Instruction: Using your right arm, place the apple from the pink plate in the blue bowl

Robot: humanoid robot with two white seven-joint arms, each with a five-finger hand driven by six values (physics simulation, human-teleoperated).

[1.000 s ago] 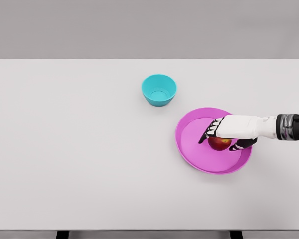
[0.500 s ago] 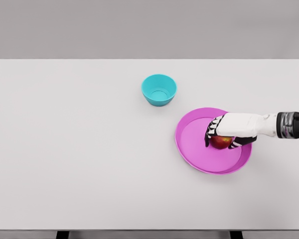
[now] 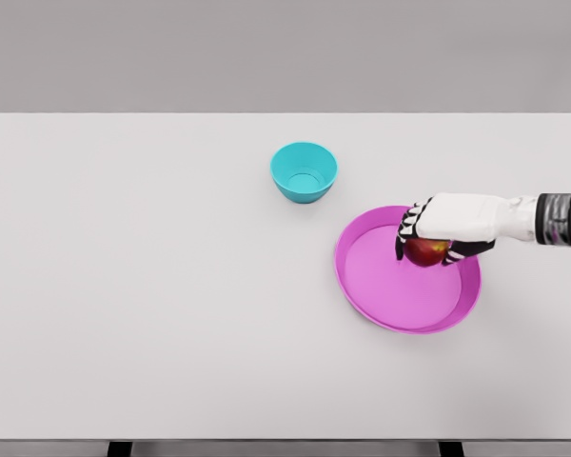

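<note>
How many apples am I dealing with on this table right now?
1. The apple is in the right hand, over the far part of the pink plate. None shows in the blue bowl.

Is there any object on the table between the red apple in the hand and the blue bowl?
No. The white table between the red apple, held by the right hand, and the blue bowl shows nothing.

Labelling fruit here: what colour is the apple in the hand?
Red with a yellowish patch, apple under the right hand; head view.
</note>
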